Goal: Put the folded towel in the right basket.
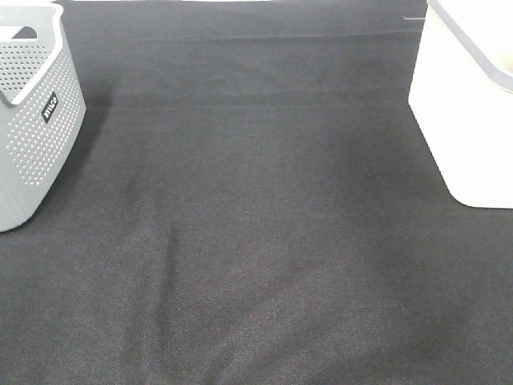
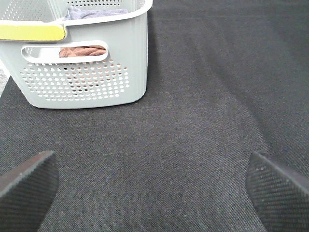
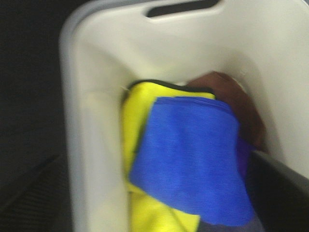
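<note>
Right basket (image 1: 465, 120): white, at the right edge of the black table cover (image 1: 256, 241). The folded blue towel (image 3: 188, 164) lies inside it, on top of a yellow towel (image 3: 133, 121), with a brown cloth (image 3: 241, 101) behind.

Right gripper (image 3: 154, 162): above the basket, jaws spread wide, nothing gripped. The blue towel sits below and between its fingers; contact cannot be judged.

Left gripper (image 2: 149, 169): jaws wide apart, empty, over bare cover near the grey perforated basket (image 2: 82, 82).

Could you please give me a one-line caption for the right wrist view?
Blue towel lying atop a yellow towel inside the white basket.
</note>
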Tool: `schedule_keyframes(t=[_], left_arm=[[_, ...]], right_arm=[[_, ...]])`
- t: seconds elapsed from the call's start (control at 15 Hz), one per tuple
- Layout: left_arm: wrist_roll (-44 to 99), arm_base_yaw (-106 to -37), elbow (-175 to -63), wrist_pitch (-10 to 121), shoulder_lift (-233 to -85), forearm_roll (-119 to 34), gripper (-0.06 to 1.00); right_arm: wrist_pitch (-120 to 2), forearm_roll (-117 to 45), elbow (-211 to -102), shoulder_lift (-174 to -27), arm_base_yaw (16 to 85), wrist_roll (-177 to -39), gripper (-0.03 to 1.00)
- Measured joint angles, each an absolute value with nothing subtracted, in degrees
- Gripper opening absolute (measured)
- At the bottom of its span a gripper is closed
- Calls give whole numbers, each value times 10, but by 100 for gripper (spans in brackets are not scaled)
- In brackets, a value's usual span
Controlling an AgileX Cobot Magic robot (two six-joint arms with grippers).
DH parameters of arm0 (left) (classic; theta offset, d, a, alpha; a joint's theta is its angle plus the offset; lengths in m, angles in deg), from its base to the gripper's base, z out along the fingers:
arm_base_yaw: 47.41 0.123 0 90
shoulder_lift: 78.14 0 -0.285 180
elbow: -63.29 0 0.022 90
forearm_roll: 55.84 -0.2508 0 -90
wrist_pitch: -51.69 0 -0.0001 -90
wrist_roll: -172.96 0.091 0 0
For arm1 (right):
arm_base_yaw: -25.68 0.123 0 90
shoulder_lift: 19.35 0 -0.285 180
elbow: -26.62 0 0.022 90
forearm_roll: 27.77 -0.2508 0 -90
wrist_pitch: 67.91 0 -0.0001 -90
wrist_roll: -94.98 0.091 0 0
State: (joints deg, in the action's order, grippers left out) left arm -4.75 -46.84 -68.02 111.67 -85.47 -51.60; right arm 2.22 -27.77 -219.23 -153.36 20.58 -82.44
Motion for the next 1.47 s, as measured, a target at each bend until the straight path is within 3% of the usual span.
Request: schedule_keyframes(t=[0.2,0.4,0.53,0.73,0.93,1.13,1.47], left_arm=[[-48,-468,-680,1117,-855,-516,98],[-48,-468,-680,1117,-855,-516,98],[-48,-468,-680,1117,-855,-516,98],[-48,-468,-680,1117,-855,-516,98],[-48,-468,-680,1117,-855,-516,98],[-48,-468,-680,1117,-855,-516,98],[-48,-468,-680,1117,-855,-516,98]], right_arm=[[21,-278,-2187,-1478,273,-857,97],[17,-286,-2055,-1364,277,-838,97],[15,-286,-1872,-1230,277,-839,97],[15,-252,-1512,-927,277,-843,97],[17,-236,-1309,-672,277,-844,97],[9,-235,-1228,-467,277,-844,97],[0,-238,-1142,-317,277,-844,97]])
